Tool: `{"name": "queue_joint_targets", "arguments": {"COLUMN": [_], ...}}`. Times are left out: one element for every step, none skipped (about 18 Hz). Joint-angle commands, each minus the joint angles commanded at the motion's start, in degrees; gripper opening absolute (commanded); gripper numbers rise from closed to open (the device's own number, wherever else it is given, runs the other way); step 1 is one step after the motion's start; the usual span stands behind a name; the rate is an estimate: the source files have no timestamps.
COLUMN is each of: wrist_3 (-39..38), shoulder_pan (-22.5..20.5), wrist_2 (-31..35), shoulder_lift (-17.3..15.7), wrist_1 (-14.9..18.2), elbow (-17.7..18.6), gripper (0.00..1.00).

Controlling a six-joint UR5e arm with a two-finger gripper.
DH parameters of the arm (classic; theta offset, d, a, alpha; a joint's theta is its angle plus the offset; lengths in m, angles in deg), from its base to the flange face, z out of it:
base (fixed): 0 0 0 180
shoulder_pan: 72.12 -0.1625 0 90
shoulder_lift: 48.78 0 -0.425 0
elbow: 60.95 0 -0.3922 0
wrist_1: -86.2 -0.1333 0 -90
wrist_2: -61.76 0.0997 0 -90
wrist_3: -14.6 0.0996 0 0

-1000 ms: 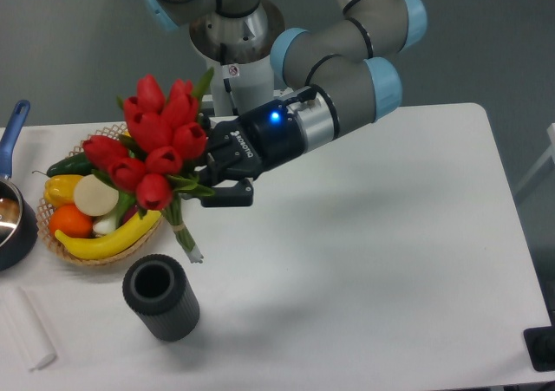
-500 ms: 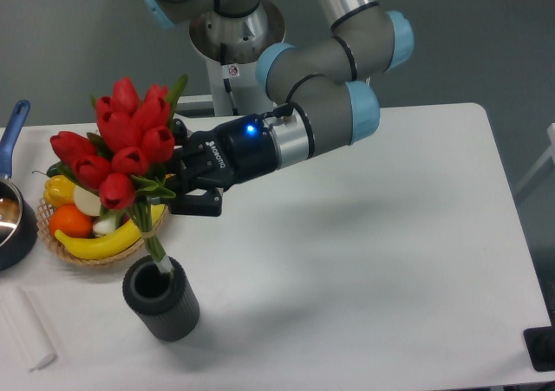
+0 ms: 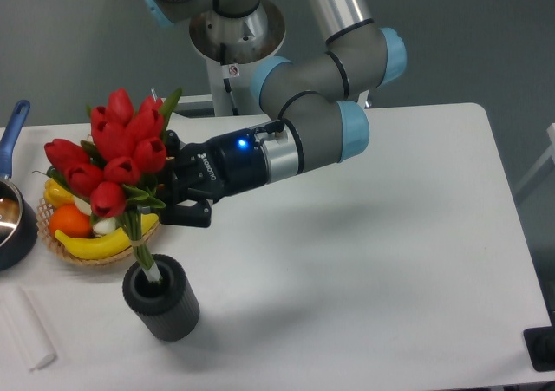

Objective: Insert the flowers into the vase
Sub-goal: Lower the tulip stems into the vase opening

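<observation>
The flowers (image 3: 111,159), a bunch of red tulip buds with green leaves, hang nearly upright over the front left of the table. Their stem ends reach down into the round black mouth of the vase (image 3: 161,300), a short dark grey ribbed cylinder. My gripper (image 3: 160,196) comes in from the right, just below the buds, and is shut on the flowers where the stems meet the leaves. The buds and leaves hide part of its fingers.
A wicker basket (image 3: 85,257) with a banana, an orange and other produce sits right behind the flowers, left of the vase. A dark pot with a blue handle (image 3: 12,133) stands at the left edge. A white block (image 3: 26,327) lies at the front left corner.
The gripper has carried the flowers left and down. The stem ends, a second ago beside the basket above the table, now sit inside the vase's mouth, and the bunch has turned more upright.
</observation>
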Motion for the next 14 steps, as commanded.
{"name": "queue_joint_targets", "arguments": {"wrist_3": [0.0, 0.0, 0.0, 0.0, 0.0, 0.0, 0.0, 0.0, 0.0, 0.0, 0.0, 0.0, 0.0, 0.0], "shoulder_pan": [0.0, 0.0, 0.0, 0.0, 0.0, 0.09, 0.44, 0.61, 0.62, 0.7, 0.7, 0.79, 0.7, 0.79], "wrist_2": [0.09, 0.35, 0.35, 0.44, 0.44, 0.53, 0.53, 0.62, 0.62, 0.62, 0.7, 0.79, 0.79, 0.88], "shoulder_lift": [0.27, 0.62, 0.79, 0.88, 0.88, 1.15, 1.41, 1.59, 2.11, 2.29, 2.64, 2.9, 2.99, 3.34], "wrist_1": [0.0, 0.0, 0.0, 0.0, 0.0, 0.09, 0.0, 0.09, 0.09, 0.09, 0.0, 0.0, 0.0, -0.09], "elbow": [0.0, 0.09, 0.26, 0.44, 0.7, 1.31, 1.67, 1.67, 1.67, 1.76, 1.84, 2.02, 2.28, 2.81], "gripper": [0.24, 0.24, 0.24, 0.24, 0.24, 0.24, 0.24, 0.24, 0.24, 0.24, 0.24, 0.24, 0.24, 0.24]}}
